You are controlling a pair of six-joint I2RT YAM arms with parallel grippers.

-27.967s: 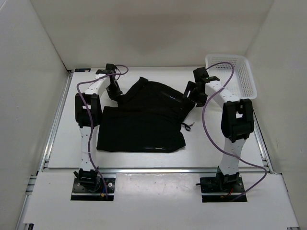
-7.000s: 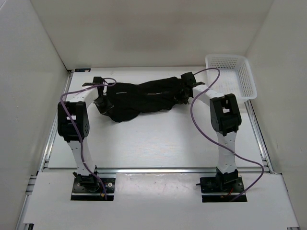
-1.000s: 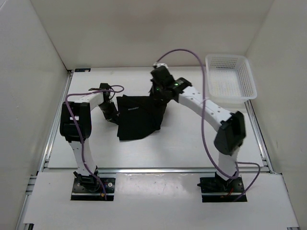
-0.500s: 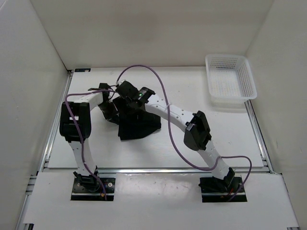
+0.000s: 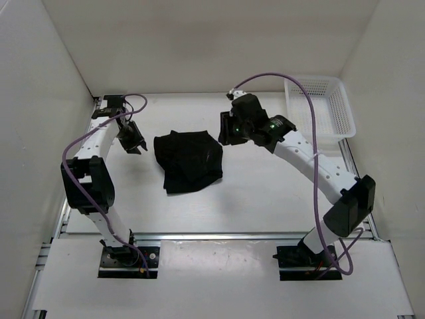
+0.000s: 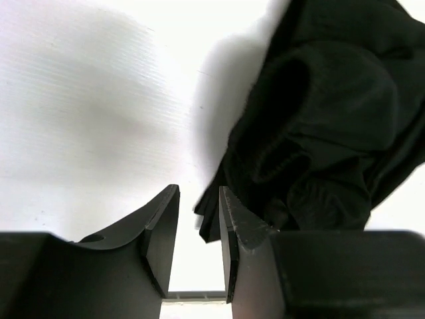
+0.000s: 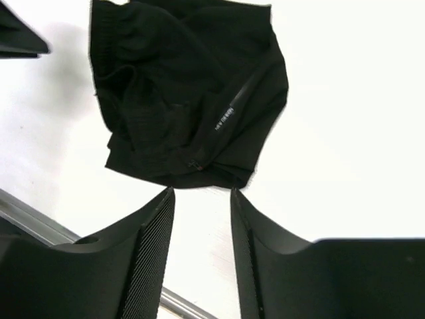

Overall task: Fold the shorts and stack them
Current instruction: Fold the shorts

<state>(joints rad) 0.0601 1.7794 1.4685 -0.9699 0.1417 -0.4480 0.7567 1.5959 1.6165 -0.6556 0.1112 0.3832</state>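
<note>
The black shorts [image 5: 189,161] lie in a folded, rumpled bundle on the white table, left of centre. My left gripper [image 5: 133,141] hovers just left of the bundle, apart from it. In the left wrist view its jaws [image 6: 199,199] stand open with table and a corner of the shorts showing between them, and the shorts [image 6: 319,119] lie ahead to the right. My right gripper [image 5: 229,130] hangs above the bundle's right edge. It is open and empty [image 7: 201,196], with the shorts [image 7: 192,93] lying beyond its fingertips and a thin pale label showing on the cloth.
A white mesh basket [image 5: 320,106] stands at the back right corner. A metal rail [image 5: 212,235] runs along the table's near edge. White walls close in the left, back and right sides.
Both grippers have let go of the shorts. The left one pulled back to the left and opened. The right arm swung away from the left side to the bundle's right.
</note>
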